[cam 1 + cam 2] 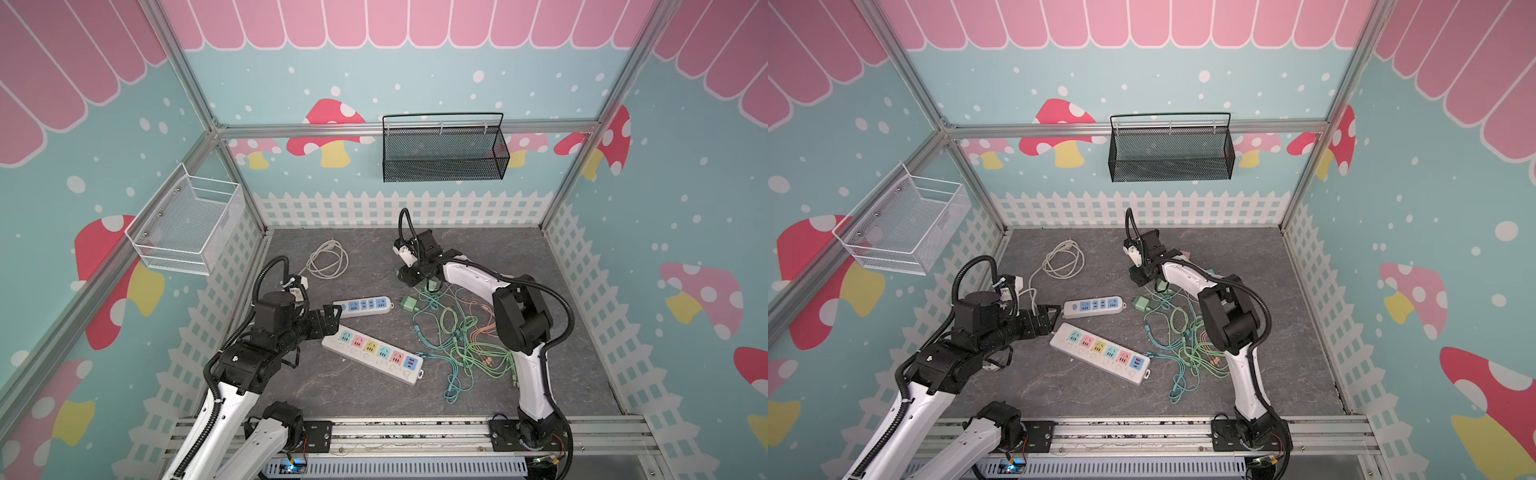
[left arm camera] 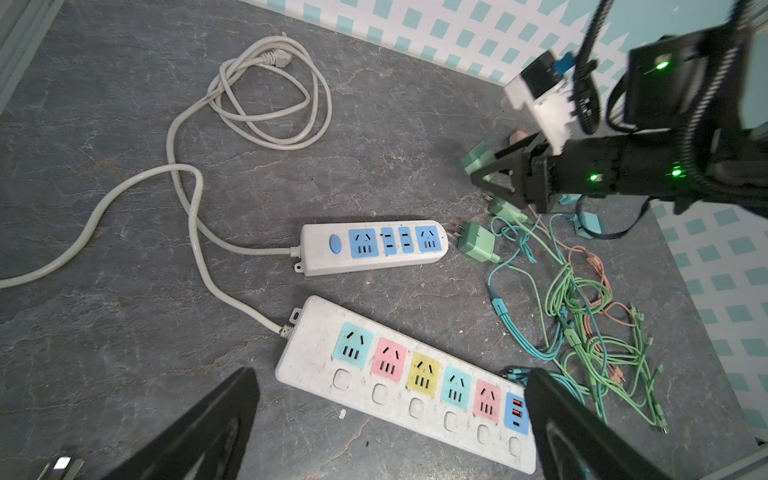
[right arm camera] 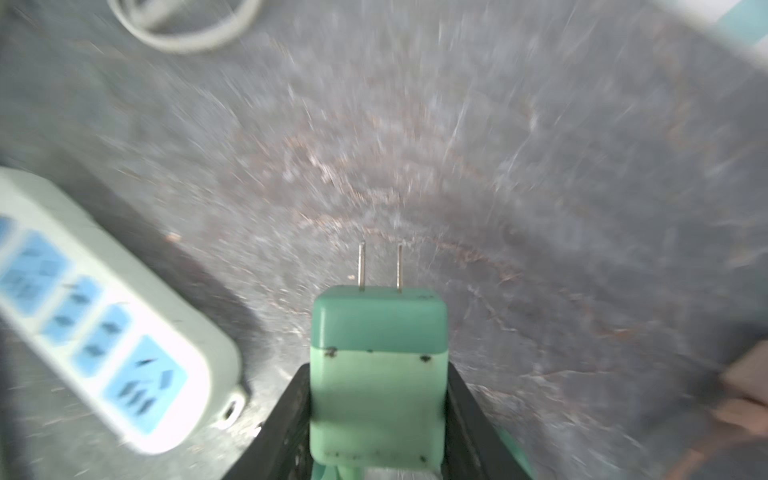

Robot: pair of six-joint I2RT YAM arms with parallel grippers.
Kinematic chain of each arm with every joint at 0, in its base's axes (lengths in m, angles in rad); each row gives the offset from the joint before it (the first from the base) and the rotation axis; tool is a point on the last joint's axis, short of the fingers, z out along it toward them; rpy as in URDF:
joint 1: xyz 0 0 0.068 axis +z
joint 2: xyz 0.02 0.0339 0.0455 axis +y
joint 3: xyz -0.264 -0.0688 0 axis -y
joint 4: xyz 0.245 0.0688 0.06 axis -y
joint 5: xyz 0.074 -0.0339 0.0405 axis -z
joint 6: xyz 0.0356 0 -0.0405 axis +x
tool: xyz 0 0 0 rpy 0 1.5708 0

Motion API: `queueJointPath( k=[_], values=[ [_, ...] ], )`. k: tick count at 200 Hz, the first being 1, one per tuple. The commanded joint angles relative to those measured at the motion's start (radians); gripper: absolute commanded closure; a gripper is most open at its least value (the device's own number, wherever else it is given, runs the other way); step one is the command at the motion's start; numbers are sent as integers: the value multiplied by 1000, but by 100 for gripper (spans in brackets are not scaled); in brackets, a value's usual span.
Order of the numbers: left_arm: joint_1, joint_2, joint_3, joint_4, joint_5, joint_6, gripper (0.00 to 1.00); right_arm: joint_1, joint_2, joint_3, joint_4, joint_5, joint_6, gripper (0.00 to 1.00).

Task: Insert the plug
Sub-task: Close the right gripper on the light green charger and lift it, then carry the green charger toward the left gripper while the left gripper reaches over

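Teal walls (image 1: 374, 75) with white dots, red and pink mushroom prints, pink scalloped band up top. Black mesh basket (image 1: 444, 149) hangs on the back wall from an aluminium frame bar (image 1: 270, 133). White picket-fence strip (image 1: 332, 208) below the black basket, grey marbled table (image 1: 582, 311) below that. White wire basket (image 1: 183, 232) left of the black basket, on the side wall. Soft, even light.

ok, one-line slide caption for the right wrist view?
Right gripper clamps a green charger plug, two prongs forward, over the motion-blurred tabletop; small blue-socket power strip lies nearby.
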Motion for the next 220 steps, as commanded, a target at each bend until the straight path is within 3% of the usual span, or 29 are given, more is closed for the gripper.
queueJointPath(
  k=[1, 139, 220],
  values=[
    [-3, 9, -7, -2, 25, 7, 0, 10, -110, -18, 61, -55, -20, 68],
    [-3, 10, -3, 15, 90, -8, 0, 33, -483, -48, 84, -163, -48, 72],
    [-3, 52, 14, 53, 141, -18, 0, 35, -604, -33, 101, -192, -91, 72]
  ],
)
